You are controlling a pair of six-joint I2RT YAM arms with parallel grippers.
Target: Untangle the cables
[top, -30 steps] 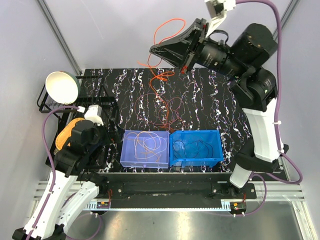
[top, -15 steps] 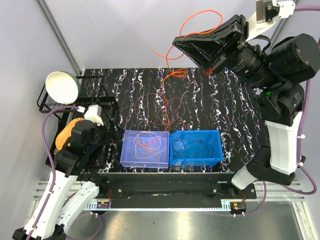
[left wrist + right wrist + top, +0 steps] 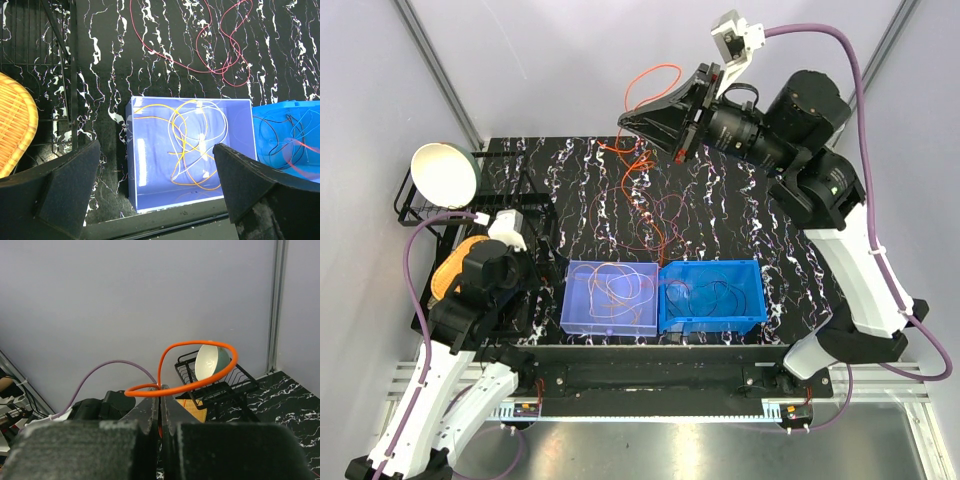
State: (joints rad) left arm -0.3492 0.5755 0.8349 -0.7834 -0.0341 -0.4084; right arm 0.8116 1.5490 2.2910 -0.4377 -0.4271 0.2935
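My right gripper (image 3: 625,118) hangs high over the table's far edge, shut on an orange cable (image 3: 200,382). That orange cable (image 3: 642,82) loops above the jaws and trails down to a small tangle (image 3: 625,152) hanging above the table. A red cable (image 3: 620,215) lies in loose loops mid-table, and the left wrist view shows the same red cable (image 3: 220,70). Orange and white cables (image 3: 180,145) lie in the violet bin (image 3: 565,300). Black cables (image 3: 292,130) lie in the blue bin (image 3: 760,295). My left gripper (image 3: 157,200) is open and holds nothing, at the near left beside the violet bin.
A black wire rack (image 3: 510,170) with a white bowl (image 3: 445,172) stands at the far left. A wicker basket (image 3: 450,268) sits beside my left arm. The two bins stand side by side at the table's near edge.
The right arm swung up and right with the orange cable, then came back left and lower. The left arm has not moved.
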